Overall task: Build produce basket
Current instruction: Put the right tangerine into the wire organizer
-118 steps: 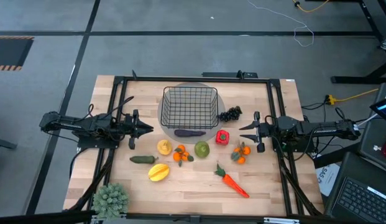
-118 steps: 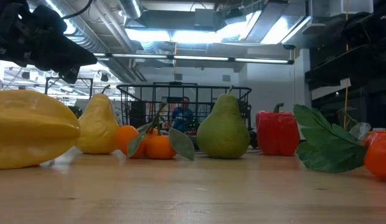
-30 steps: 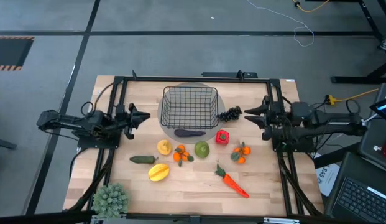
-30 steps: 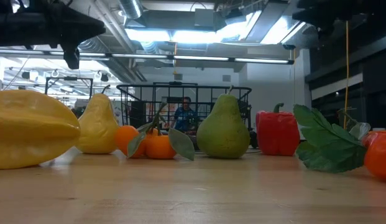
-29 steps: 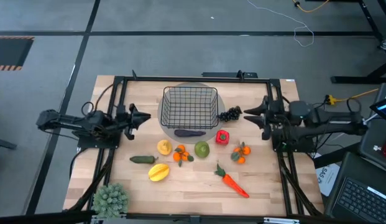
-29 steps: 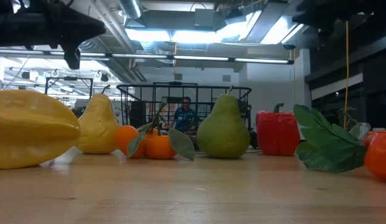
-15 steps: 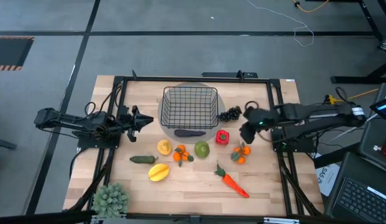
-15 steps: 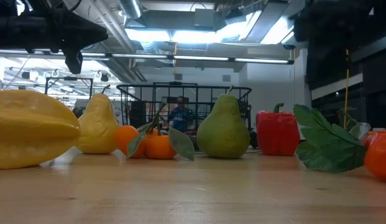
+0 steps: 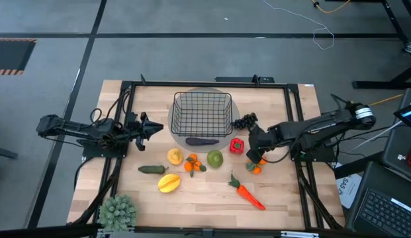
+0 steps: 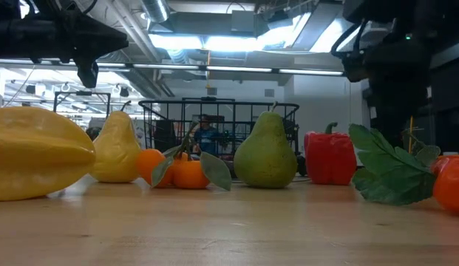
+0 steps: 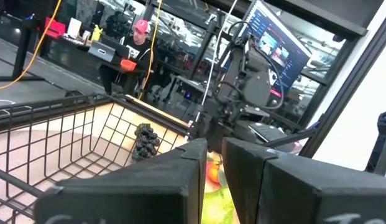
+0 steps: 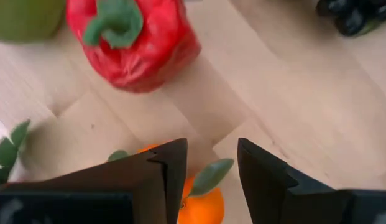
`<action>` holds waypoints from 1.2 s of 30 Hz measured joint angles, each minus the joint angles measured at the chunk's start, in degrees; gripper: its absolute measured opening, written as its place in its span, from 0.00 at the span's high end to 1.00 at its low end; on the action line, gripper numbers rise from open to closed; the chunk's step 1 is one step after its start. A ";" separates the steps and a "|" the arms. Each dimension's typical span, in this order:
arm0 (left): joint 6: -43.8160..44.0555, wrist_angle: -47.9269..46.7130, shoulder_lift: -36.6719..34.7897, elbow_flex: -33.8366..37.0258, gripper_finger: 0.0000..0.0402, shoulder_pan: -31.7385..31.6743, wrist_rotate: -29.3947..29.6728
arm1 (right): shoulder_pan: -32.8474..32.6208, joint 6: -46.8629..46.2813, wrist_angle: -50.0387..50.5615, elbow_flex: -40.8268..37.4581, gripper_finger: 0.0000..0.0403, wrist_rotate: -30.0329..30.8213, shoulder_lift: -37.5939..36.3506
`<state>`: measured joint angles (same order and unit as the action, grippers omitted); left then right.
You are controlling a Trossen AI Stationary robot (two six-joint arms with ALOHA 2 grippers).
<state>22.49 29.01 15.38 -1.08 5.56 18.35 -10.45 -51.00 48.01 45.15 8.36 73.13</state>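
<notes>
The black wire basket [image 9: 202, 112] stands at the table's far middle, and a purple eggplant [image 9: 202, 141] lies at its near side. Dark grapes lie at the basket's right side. Other produce lies on the wood nearer than the basket: red pepper [image 9: 237, 145], green pear [image 9: 214, 158], leafy tangerines [image 9: 193, 163], yellow pear [image 9: 174, 156], cucumber [image 9: 152, 169], yellow star fruit [image 9: 168, 182] and carrot [image 9: 247, 193]. My right gripper [image 9: 253, 152] points down, open, above a second bunch of tangerines [image 12: 202, 196], beside the pepper [image 12: 133, 40]. My left gripper [image 9: 152, 127] waits left of the basket, its fingers [image 11: 213, 146] a narrow gap apart.
A spiky green potted plant [image 9: 118, 211] stands at the near left corner. A black metal frame [image 9: 126, 89] runs around the tabletop. Bare wood lies along the near edge, between the star fruit and the carrot. A person sits in the room beyond the basket [image 10: 207, 137].
My right gripper has come down. It has tipped from roughly level to pointing down over the right-hand tangerines. No produce has moved.
</notes>
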 joint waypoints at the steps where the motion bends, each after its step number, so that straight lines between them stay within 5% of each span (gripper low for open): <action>1: 0.01 -0.03 0.00 0.00 0.90 0.00 0.00 | -0.43 -0.04 -0.09 0.00 0.67 -0.02 0.40; 20: 0.01 -0.25 0.00 0.02 0.90 -0.02 0.02 | -9.58 -8.87 -0.85 -0.02 0.67 -1.99 0.67; 36: -0.12 -1.09 0.00 0.06 0.90 -0.02 0.05 | -10.12 -8.92 -1.00 -0.08 0.67 -2.56 7.92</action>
<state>22.37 27.91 15.38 -1.02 5.54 18.40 -20.58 -59.92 47.01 45.07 5.80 81.05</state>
